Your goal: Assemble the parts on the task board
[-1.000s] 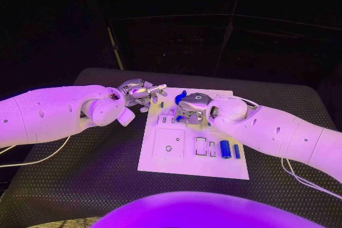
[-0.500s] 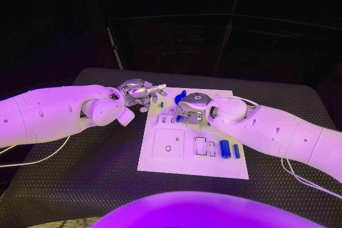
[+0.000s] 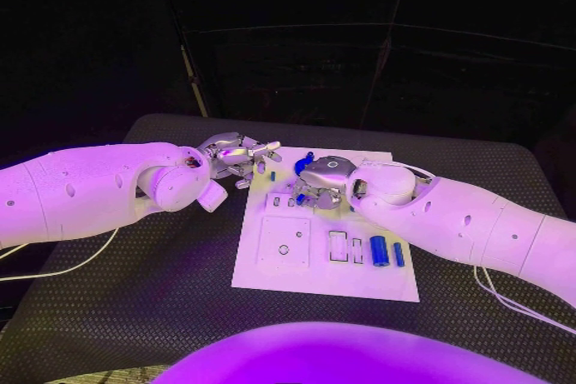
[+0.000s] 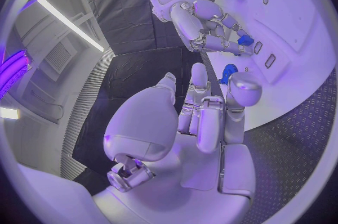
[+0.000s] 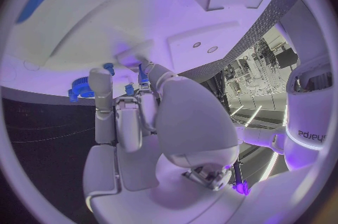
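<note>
White plastic of the task board [image 3: 288, 271] lies flat mid-table, nearest edge bare; further in, two blue parts [image 3: 379, 251] rest side by side just right of its empty outlined recesses, likely waiting their turn; beyond them the right hand [image 3: 322, 182] bends over the board's far end, fingers pinching a small blue part [image 4: 244, 40] down towards the slots, seemingly to seat it; a blue gear-like part [image 5: 81, 88] sits just past its fingertips; farthest, the left hand [image 3: 236, 157] hovers off the board's far-left corner, fingers loosely apart, holding nothing I can see.
</note>
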Controlling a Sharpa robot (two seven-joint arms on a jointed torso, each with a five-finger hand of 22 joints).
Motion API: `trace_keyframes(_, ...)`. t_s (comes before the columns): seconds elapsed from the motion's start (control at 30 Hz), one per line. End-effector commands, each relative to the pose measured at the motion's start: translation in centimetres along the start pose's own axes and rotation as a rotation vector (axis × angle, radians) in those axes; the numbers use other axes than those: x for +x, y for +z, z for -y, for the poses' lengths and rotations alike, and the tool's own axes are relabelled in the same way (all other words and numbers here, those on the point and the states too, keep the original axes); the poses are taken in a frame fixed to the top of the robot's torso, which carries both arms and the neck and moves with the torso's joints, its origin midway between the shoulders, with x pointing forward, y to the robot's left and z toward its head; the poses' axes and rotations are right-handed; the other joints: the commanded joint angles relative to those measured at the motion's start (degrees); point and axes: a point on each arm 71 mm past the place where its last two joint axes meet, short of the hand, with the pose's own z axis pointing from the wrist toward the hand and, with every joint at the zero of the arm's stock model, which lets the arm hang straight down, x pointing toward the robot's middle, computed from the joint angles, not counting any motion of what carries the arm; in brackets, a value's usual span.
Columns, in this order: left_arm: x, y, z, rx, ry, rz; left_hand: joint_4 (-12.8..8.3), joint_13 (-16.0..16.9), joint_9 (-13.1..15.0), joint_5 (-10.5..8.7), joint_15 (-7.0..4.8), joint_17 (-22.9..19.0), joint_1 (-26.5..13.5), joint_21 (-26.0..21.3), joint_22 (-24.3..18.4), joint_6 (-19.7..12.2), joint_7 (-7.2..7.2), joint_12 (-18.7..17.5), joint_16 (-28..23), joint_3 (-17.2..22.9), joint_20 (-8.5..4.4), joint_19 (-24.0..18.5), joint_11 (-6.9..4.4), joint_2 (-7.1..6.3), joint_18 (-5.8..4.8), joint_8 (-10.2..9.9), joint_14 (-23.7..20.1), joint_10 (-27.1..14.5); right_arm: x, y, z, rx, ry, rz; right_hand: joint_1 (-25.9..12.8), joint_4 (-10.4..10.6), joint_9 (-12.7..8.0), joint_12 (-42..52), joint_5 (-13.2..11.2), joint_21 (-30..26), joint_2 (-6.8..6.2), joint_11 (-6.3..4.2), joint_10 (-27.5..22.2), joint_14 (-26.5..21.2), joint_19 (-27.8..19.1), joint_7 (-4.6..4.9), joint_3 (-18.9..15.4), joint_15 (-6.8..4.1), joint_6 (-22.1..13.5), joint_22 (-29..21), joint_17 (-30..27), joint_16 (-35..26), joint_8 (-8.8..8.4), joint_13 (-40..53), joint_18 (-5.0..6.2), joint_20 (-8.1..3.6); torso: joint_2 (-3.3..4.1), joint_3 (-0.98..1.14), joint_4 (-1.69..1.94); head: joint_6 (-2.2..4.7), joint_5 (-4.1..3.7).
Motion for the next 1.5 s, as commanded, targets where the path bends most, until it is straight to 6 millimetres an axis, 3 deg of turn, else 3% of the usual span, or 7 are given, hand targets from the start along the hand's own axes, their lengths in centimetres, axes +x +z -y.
trace_keyframes(0.03,0.1,0.1,0.2,0.006,-0.005,-0.013,-0.1,-0.1,0.1,-0.03,0.14,9.9,0.4,-0.1,0.0,0.0,0.25,-0.2,-0.2,-0.3,0.06,-0.2,0.02,-0.04,-0.02,-0.2,4.2,-0.2,0.0,0.0,0.0,0.000,-0.013,0.000,-0.1,-0.3,-0.1,-0.2,0.1,-0.2,-0.53,-0.42,0.0,4.7,0.0,0.02,-0.1,-0.48,-0.7,-0.1,9.8,-0.3,-0.38,1.4,0.33,-0.40,0.01,-0.01,0.02,0.00,-0.04)
trace_keyframes(0.57,0.0,0.0,0.2,0.008,-0.005,-0.013,-0.1,-0.1,0.1,-0.04,0.16,9.9,0.4,0.0,0.1,0.0,0.27,-0.2,-0.1,-0.4,0.08,-0.2,0.03,0.05,-0.05,-0.3,4.2,-0.2,-0.3,-0.5,0.0,-0.002,-0.020,0.034,-0.4,-1.1,-0.5,-0.6,0.2,-0.6,-1.08,-1.02,-0.3,4.6,-0.4,-0.83,-0.5,-0.88,-4.3,-0.7,9.5,-0.5,-0.36,1.0,0.43,-0.76,-0.02,0.01,-0.03,0.00,-0.07)
trace_keyframes(0.8,-0.1,0.0,0.2,0.013,-0.006,-0.018,-0.2,-0.2,0.1,-0.11,0.18,10.4,0.5,0.6,0.9,0.0,0.29,-0.2,0.2,-0.9,0.11,0.2,0.04,-0.24,-0.19,-0.5,4.3,-0.1,-0.9,-1.4,-0.6,-0.027,-0.026,0.106,-1.8,-1.0,-1.2,-0.8,0.1,-1.1,-1.97,-2.24,-0.5,4.5,-0.7,-2.60,-3.4,-1.73,-19.1,-1.2,9.3,-0.6,-0.89,0.8,0.52,-1.47,-0.14,0.02,-0.05,0.30,-0.31)
trace_keyframes(1.1,-0.4,0.1,0.1,0.014,-0.004,-0.011,-0.3,-0.2,0.1,-0.11,0.18,10.4,0.6,0.7,1.1,0.1,0.29,-0.2,0.2,-1.2,0.13,0.3,0.04,-0.42,-0.21,-0.6,4.4,0.0,-1.9,-4.4,-1.1,-0.058,0.002,0.187,-2.2,0.2,-1.3,-1.0,-0.6,-1.7,-2.16,-2.72,-0.6,4.4,-0.8,-3.23,-7.0,-2.13,-23.7,-1.8,8.9,-0.9,-0.98,0.7,0.56,-1.88,-0.26,-0.04,0.02,0.97,-0.58)
trace_keyframes(1.23,-0.4,0.2,0.1,0.013,0.005,-0.012,-0.7,-0.3,0.1,-0.08,0.19,10.5,1.1,0.7,1.1,0.1,0.30,-0.3,0.2,-1.6,0.14,0.3,0.06,-0.78,-0.21,-0.8,4.4,0.0,-3.1,-6.6,-0.3,-0.047,0.094,0.249,-2.3,1.3,-0.1,-1.0,1.1,-1.9,-1.34,-1.59,-0.5,4.3,-0.7,-1.11,-8.2,-1.51,-14.6,-2.1,8.5,-1.1,1.01,0.7,0.45,-1.68,-0.44,-0.07,0.05,1.15,-0.76)
trace_keyframes(1.37,0.0,0.0,0.3,0.009,0.056,-0.070,-2.5,-0.6,0.3,0.08,0.04,10.3,3.3,0.5,0.7,0.8,0.08,-0.6,0.1,-1.6,0.03,0.1,-0.15,-0.92,-0.11,-0.2,4.3,-0.4,-4.9,-8.9,1.6,0.015,0.260,0.302,-3.6,3.6,2.4,-4.9,2.7,-5.1,1.38,2.81,-3.7,2.8,-3.8,3.18,-8.0,2.02,1.3,-7.4,3.5,-4.2,7.41,-3.1,0.51,0.35,-0.61,-0.36,0.08,1.83,-1.74)
trace_keyframes(1.5,0.1,0.2,1.4,0.000,0.158,-0.112,-3.8,-0.6,1.0,0.09,-0.26,10.3,4.8,0.7,1.0,2.1,-0.43,-0.4,0.1,-1.0,-0.18,0.2,-0.56,-0.60,-0.15,1.3,4.3,-0.2,-5.9,-11.5,3.8,0.098,0.429,0.347,-4.3,5.1,2.5,-5.3,3.1,-5.9,2.22,2.97,-4.0,2.7,-3.9,3.14,-8.0,2.41,3.5,-8.0,2.9,-4.7,8.57,-3.7,0.97,1.35,-1.13,-0.41,-0.16,1.81,-1.45)
